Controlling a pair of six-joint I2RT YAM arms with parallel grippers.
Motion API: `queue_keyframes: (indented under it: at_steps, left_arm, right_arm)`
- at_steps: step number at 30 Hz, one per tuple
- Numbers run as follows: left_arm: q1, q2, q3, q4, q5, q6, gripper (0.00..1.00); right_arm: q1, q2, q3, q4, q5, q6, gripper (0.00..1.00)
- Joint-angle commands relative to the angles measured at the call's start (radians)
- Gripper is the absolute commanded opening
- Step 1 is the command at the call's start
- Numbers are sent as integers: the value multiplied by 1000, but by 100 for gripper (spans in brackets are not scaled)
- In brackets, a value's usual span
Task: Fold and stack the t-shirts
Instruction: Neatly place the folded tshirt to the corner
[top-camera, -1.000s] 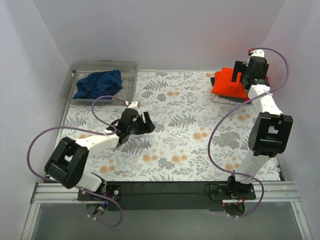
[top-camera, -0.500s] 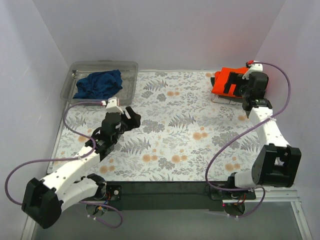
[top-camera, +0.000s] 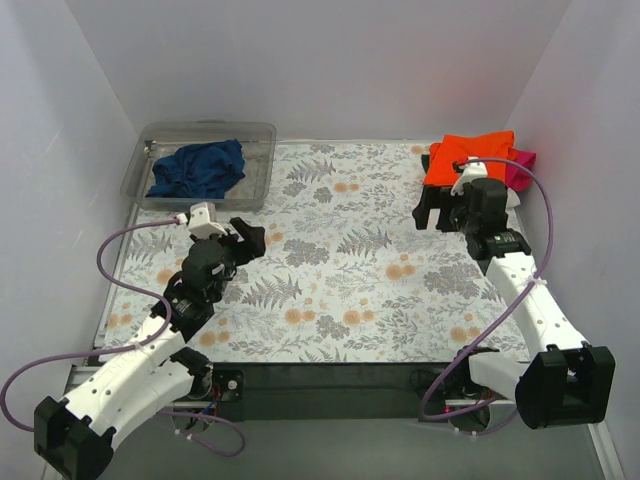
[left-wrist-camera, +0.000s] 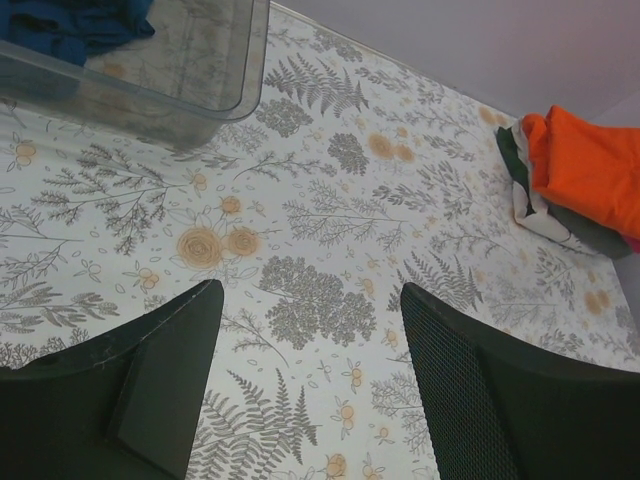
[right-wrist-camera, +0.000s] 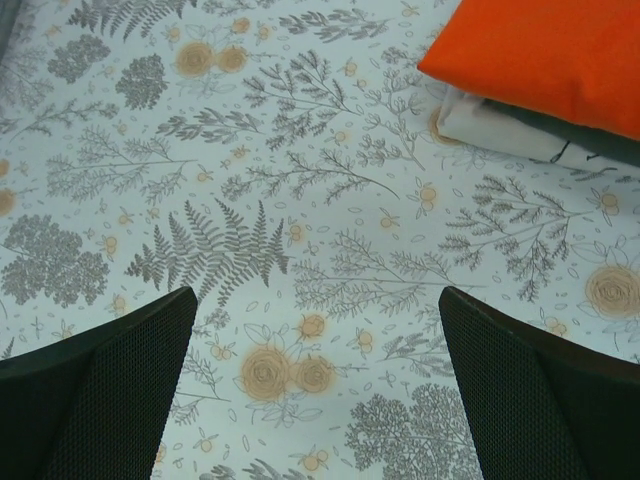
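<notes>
A folded orange-red t-shirt (top-camera: 468, 158) tops a stack at the far right. A magenta-pink t-shirt (top-camera: 522, 160) peeks out at the stack's right edge. A grey layer (right-wrist-camera: 500, 125) lies under the orange one (right-wrist-camera: 550, 50). The navy blue t-shirt (top-camera: 197, 168) lies crumpled in the clear tub (top-camera: 255, 135) at the far left. My right gripper (top-camera: 432, 210) is open and empty, just in front and left of the stack. My left gripper (top-camera: 248, 238) is open and empty over bare cloth, in front of the tub. The left wrist view shows the stack (left-wrist-camera: 590, 165) far off.
A floral tablecloth (top-camera: 350, 260) covers the table. White walls close in the left, back and right sides. The tub's near wall (left-wrist-camera: 150, 95) stands just ahead of my left gripper (left-wrist-camera: 310, 300). My right gripper (right-wrist-camera: 315, 300) hovers over patterned cloth.
My right gripper has drawn back from the stack towards the near left, uncovering the orange shirt. My left arm has swung back to the left and risen.
</notes>
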Motion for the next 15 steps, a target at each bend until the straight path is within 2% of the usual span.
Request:
queue_keyframes:
  at_steps: [1, 15]
  left_arm:
    - [-2, -15, -13, -28, -44, 13, 66]
    - [-2, -96, -62, -27, -76, 26, 66]
  right_arm:
    - [7, -43, -33, -35, 48, -19, 98]
    - [16, -58, -62, -44, 67, -30, 98]
